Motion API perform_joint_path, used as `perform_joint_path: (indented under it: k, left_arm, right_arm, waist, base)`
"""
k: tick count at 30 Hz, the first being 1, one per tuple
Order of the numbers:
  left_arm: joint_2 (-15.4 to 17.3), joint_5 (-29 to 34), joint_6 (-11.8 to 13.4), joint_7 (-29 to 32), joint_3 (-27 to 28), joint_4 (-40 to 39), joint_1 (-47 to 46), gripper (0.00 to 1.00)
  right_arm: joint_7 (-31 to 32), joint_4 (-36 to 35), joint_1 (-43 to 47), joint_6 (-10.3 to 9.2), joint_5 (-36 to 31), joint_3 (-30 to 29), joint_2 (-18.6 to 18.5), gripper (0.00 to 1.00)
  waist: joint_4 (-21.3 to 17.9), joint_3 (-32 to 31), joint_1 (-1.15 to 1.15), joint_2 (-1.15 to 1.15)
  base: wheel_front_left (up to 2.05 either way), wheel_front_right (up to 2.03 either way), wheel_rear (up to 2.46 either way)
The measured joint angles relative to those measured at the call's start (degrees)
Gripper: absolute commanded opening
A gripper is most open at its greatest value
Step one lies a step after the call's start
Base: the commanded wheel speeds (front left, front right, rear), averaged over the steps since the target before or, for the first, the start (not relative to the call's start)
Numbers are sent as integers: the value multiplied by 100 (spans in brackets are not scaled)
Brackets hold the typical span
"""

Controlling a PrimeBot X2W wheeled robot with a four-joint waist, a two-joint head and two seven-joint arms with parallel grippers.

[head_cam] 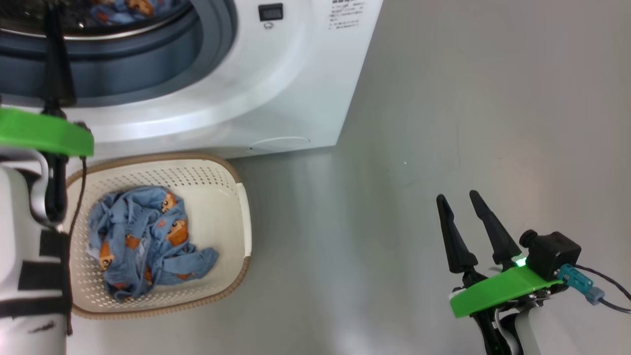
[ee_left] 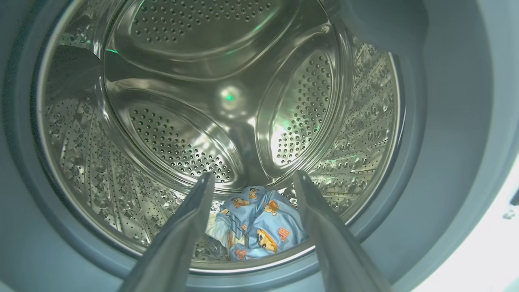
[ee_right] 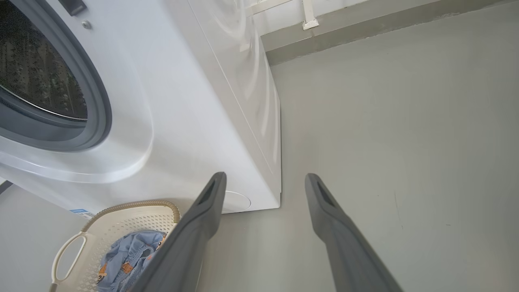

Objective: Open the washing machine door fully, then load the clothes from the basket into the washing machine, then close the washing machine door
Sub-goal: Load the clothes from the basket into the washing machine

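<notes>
Midway: one garment [ee_left: 259, 227] lies in the drum [ee_left: 162, 134], left hand [ee_left: 254, 175] spread empty before it, more clothes [head_cam: 143, 236] wait in the basket [head_cam: 219, 207] at lower left, right hand [head_cam: 457, 195] released.

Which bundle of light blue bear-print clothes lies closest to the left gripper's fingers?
The bundle inside the steel perforated drum, just beyond the open left gripper; the other bundle sits in the cream perforated basket.

The place looks like a plain laundry area, shown by a white boxy front-loading washing machine [head_cam: 276, 98] with a perforated steel drum [ee_left: 227, 101] standing on a bare smooth grey floor [head_cam: 443, 123], with a cream perforated plastic basket [head_cam: 219, 217] of light blue bear-printed clothes [head_cam: 148, 236] just before it.
</notes>
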Motion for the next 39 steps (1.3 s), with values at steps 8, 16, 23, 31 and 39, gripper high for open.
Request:
perform_joint_path:
  k: [8, 16, 23, 31, 39]
  left_arm:
    - [-88, -27, -19, 0, 97, -416, 744, 100]
    - [-164, -60, -18, 1, 207, -748, 1566, 100]
    - [-308, -44, 26, 1, 240, -1128, 2259, 100]
    - [-493, -53, 115, 2, 382, -1537, 3077, 100]
    - [-550, -18, 133, 3, 432, -1878, 4028, 100]
  right_arm:
    - [0, 37, 201, 0, -54, -38, 0, 100]
    - [0, 92, 373, 0, -56, -58, 1, 100]
    - [0, 66, 574, 0, -326, -163, 2, 100]
    - [0, -37, 805, 0, -457, -230, 5, 100]
    - [0, -267, 922, 0, -620, -259, 8, 100]
  waist:
    - [97, -359, 0, 0]
    - [140, -720, 0, 0]
    - [183, -1071, 0, 0]
    - [215, -1401, 0, 0]
    - [169, -1646, 0, 0]
  base:
    - [0, 0, 0]
    - [0, 0, 0]
    - [0, 0, 0]
    - [0, 0, 0]
    - [0, 0, 0]
